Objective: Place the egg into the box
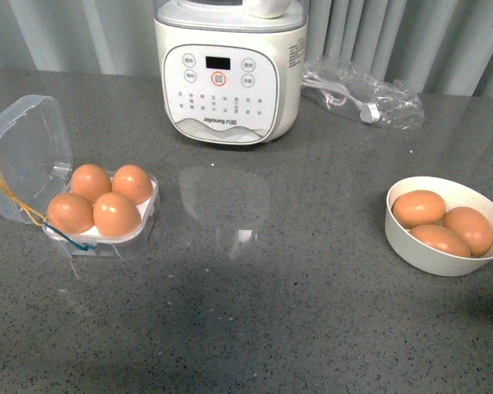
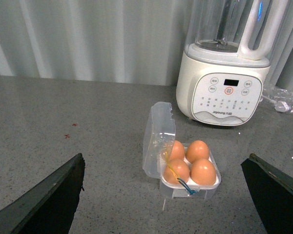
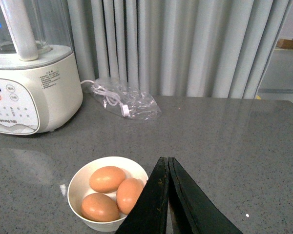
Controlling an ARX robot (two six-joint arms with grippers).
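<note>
Four holes in the box, left of and in front of the Joyoung blender, each hold a brown egg. So the egg I was to place sits among them, and I judge the filling done; the hinged lid stands open, not yet shut. My left pincer is spread wide and empty, facing the box. My right pincer is clenched on nothing near the white bowl, right of the blender, in which three eggs lie spare.
</note>
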